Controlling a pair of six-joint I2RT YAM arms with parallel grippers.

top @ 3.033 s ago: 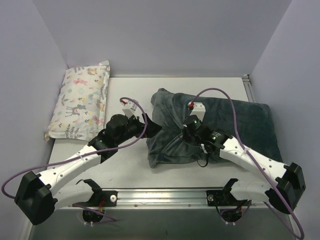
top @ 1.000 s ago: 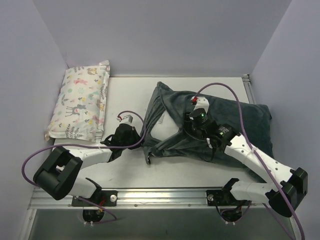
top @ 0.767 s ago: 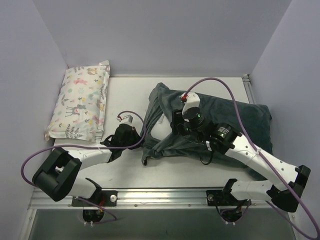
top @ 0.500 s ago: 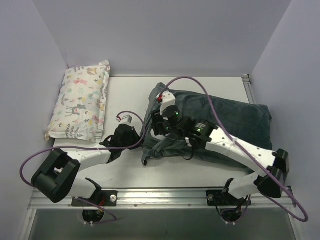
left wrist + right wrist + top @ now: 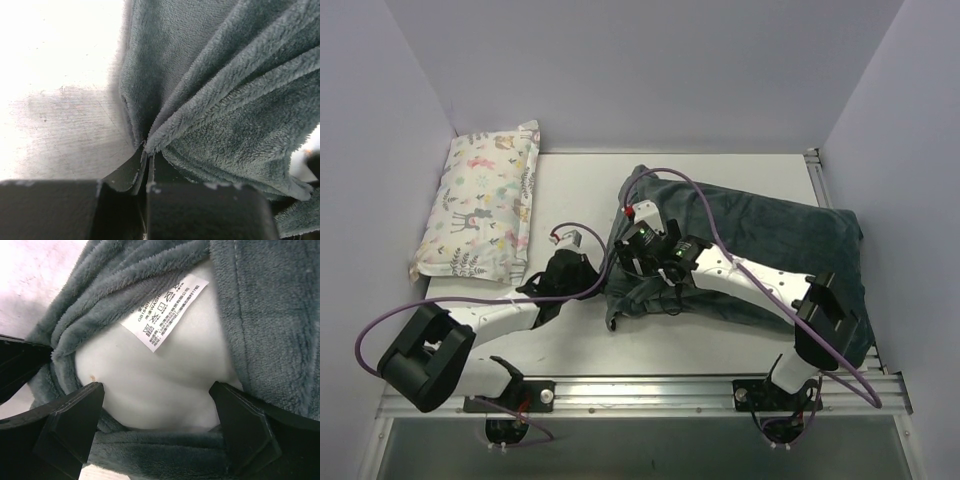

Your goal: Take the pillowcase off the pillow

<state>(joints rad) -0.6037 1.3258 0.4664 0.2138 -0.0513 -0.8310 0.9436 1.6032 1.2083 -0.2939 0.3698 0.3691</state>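
Observation:
The dark grey-green plush pillowcase [image 5: 770,240] lies rumpled on the table's right half. My left gripper [image 5: 603,282] is shut on a fold of its left edge, and the left wrist view shows the pillowcase [image 5: 225,100] bunching into the gripper [image 5: 146,150]. My right gripper [image 5: 635,265] hangs open over the case's open left end. In the right wrist view the white pillow [image 5: 160,375], with a sewn care label [image 5: 165,312], bulges out of the pillowcase [image 5: 270,315] between the spread gripper [image 5: 157,397] fingers [image 5: 70,420]. In the top view the pillow is hidden.
A smaller pastel animal-print pillow [image 5: 485,205] lies at the back left against the wall. A metal rail [image 5: 640,385] runs along the near table edge. Purple walls enclose the left, back and right sides.
My right gripper has travelled left from the middle of the pillowcase to its open end and spread wide. The left gripper has closed on the edge.

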